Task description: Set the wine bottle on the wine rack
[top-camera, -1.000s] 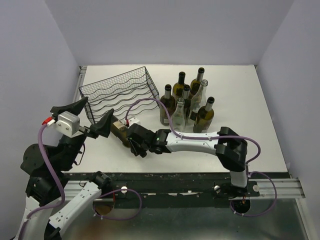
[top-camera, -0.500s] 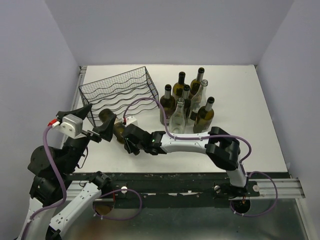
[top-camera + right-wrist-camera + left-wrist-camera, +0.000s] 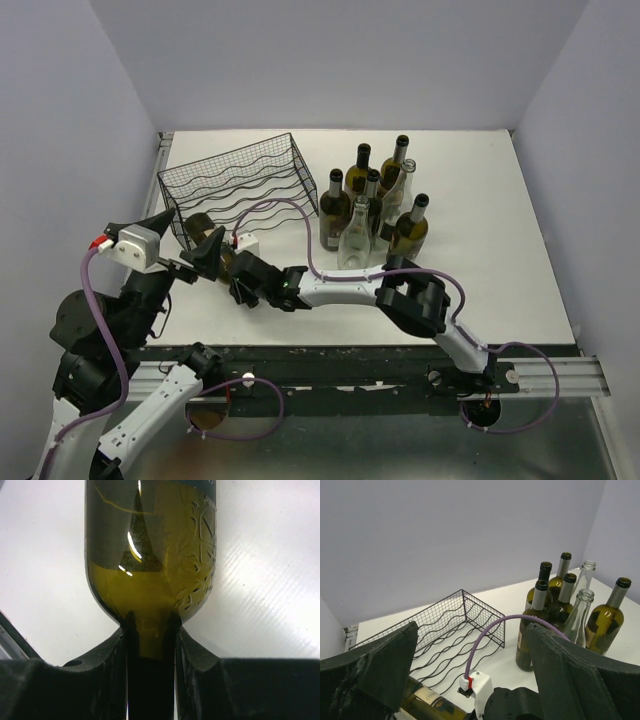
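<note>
The wine bottle [image 3: 212,240], dark olive-green glass, lies on its side. Its base is at the near left corner of the black wire wine rack [image 3: 240,180]. My right gripper [image 3: 240,282] is shut on the bottle's neck [image 3: 150,637], and the bottle's shoulder [image 3: 150,555] fills the right wrist view. My left gripper [image 3: 185,240] is wide open and empty, hovering above the bottle's body. In the left wrist view the bottle [image 3: 427,700] shows at the bottom left, under the gripper [image 3: 470,630], with the rack [image 3: 445,625] behind it. I cannot tell whether the bottle rests in a cradle.
Several upright bottles [image 3: 372,205], green and clear glass, stand in a cluster right of the rack. They also show in the left wrist view [image 3: 560,610]. The right arm's purple cable [image 3: 290,205] arcs over the table between the rack and the cluster.
My right arm has reached further left and away, carrying the bottle from in front of the rack to its near left corner. My left gripper has stayed open in about the same place.
</note>
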`<state>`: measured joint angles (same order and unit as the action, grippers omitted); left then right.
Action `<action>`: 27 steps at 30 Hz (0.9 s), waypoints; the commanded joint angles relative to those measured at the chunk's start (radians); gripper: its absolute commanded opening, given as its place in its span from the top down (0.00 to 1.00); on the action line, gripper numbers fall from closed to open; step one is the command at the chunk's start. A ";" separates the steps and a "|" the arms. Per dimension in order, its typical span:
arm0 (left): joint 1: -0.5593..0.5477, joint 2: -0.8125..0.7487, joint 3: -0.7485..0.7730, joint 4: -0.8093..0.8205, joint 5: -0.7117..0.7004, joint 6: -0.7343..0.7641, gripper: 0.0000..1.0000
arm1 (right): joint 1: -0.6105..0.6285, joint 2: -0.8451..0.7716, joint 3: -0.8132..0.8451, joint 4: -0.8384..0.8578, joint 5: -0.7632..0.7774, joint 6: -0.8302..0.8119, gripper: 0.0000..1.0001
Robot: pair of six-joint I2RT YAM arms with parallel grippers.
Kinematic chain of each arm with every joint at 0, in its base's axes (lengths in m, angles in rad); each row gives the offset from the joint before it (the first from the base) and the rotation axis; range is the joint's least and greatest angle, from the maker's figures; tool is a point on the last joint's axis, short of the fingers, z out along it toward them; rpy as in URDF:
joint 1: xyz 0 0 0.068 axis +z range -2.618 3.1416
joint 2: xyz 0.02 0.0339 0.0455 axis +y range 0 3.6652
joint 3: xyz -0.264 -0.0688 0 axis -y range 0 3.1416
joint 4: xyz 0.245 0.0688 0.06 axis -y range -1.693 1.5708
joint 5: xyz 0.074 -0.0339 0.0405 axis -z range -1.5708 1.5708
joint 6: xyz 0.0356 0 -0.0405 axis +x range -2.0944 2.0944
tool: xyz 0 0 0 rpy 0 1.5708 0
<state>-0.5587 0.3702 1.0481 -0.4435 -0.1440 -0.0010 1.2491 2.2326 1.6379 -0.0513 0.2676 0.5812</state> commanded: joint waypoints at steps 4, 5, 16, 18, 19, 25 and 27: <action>-0.003 0.012 0.043 -0.034 -0.085 -0.008 0.01 | 0.004 0.058 0.129 0.202 0.140 0.072 0.99; -0.004 0.009 0.044 -0.031 -0.085 -0.007 0.01 | 0.004 0.064 0.134 0.205 0.147 0.078 0.99; -0.004 0.052 0.133 -0.143 -0.058 -0.005 0.01 | -0.010 0.226 0.393 0.166 0.183 0.071 0.99; -0.003 0.047 0.128 -0.136 -0.055 -0.004 0.01 | -0.016 0.242 0.413 0.162 0.185 0.091 0.99; -0.004 0.044 0.127 -0.132 -0.054 -0.004 0.01 | -0.016 0.243 0.415 0.160 0.177 0.095 0.99; -0.003 0.012 0.113 -0.139 -0.055 -0.004 0.01 | -0.027 0.237 0.402 0.179 0.142 0.150 0.99; -0.004 0.006 0.109 -0.139 -0.058 -0.008 0.01 | -0.036 0.243 0.411 0.180 0.125 0.190 0.99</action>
<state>-0.5587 0.4026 1.1629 -0.5724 -0.1967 -0.0010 1.2335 2.4962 1.9793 -0.0170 0.3649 0.7013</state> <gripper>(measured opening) 0.988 0.401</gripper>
